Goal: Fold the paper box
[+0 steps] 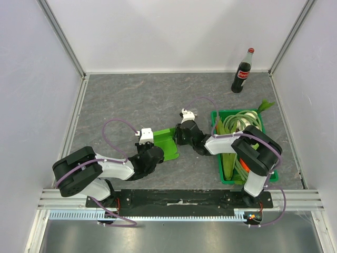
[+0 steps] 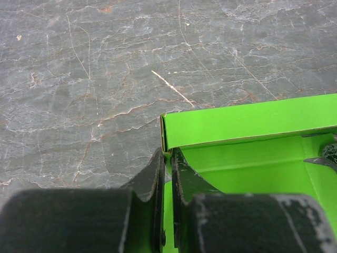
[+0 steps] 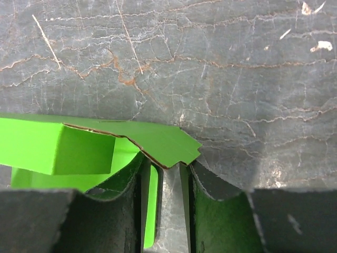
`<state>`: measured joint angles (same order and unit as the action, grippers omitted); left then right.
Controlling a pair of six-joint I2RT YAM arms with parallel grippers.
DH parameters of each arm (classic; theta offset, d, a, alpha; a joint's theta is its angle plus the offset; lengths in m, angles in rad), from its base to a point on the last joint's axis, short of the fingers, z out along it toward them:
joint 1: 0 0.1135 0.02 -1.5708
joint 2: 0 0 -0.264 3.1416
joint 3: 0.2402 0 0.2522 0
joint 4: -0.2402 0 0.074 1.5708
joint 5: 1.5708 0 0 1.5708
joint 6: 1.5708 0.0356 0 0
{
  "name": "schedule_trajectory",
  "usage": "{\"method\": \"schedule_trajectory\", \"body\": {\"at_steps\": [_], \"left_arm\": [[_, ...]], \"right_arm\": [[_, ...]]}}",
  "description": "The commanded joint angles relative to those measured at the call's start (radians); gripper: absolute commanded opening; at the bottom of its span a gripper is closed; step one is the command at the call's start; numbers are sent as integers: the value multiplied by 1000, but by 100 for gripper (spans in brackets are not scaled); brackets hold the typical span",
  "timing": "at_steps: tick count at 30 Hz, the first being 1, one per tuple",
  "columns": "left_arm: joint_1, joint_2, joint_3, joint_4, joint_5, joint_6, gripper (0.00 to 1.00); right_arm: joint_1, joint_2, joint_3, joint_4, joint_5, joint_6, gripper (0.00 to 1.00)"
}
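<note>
The paper box (image 1: pixel 164 143) lay half-formed on the desk (image 1: pixel 131 100), just in front of the two arms and directly between them, its open side facing up. Its raised far wall ran roughly across the desk from one hand toward the other, so that appeared to be its long axis.

At its left end the left hand (image 2: pixel 167 156) was pressed together on the far-left corner, pinching the upright side wall just where it met the far wall. That anchored the box.

At the opposite end the right hand (image 3: pixel 169 171) stood partly spread. A thin edge of card lay against the inner face of one finger, and bare desk showed in the rest of the gap, so nothing was clamped there. The pointed flap (image 3: pixel 168 145) lay just ahead of its fingertips, jutting rightward.

Both hands touched the box, but the loose flap belonged to the right one, which would probably have to do the folding. The vegetable crate (image 1: pixel 226 111) sat just to the right.
</note>
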<state>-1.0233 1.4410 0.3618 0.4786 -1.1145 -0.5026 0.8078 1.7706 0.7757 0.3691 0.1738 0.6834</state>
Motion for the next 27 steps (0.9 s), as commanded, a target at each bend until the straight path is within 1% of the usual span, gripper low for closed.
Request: {"method": "schedule_trajectory", "body": {"at_steps": [1, 7, 11, 15, 16, 20, 22, 27], "left_arm": [[-8, -13, 17, 0, -31, -45, 2], [-8, -13, 19, 0, -28, -47, 2], [-8, -13, 19, 0, -25, -48, 2], [-8, -17, 17, 0, -22, -48, 2], [-8, -19, 17, 0, -24, -48, 2], [-8, -18, 19, 0, -19, -50, 2], [-9, -14, 22, 0, -18, -51, 2], [-11, -19, 25, 0, -11, -51, 2]], "right_arm": [[1, 36, 37, 25, 53, -70, 37], [8, 62, 33, 51, 73, -97, 37], [13, 81, 25, 86, 41, -85, 37], [10, 61, -7, 154, -37, -4, 37], [10, 55, -24, 197, -74, 34, 37], [8, 18, -64, 312, -134, 90, 37], [10, 13, -56, 335, -152, 85, 33], [19, 20, -24, 306, -155, 42, 21]]}}
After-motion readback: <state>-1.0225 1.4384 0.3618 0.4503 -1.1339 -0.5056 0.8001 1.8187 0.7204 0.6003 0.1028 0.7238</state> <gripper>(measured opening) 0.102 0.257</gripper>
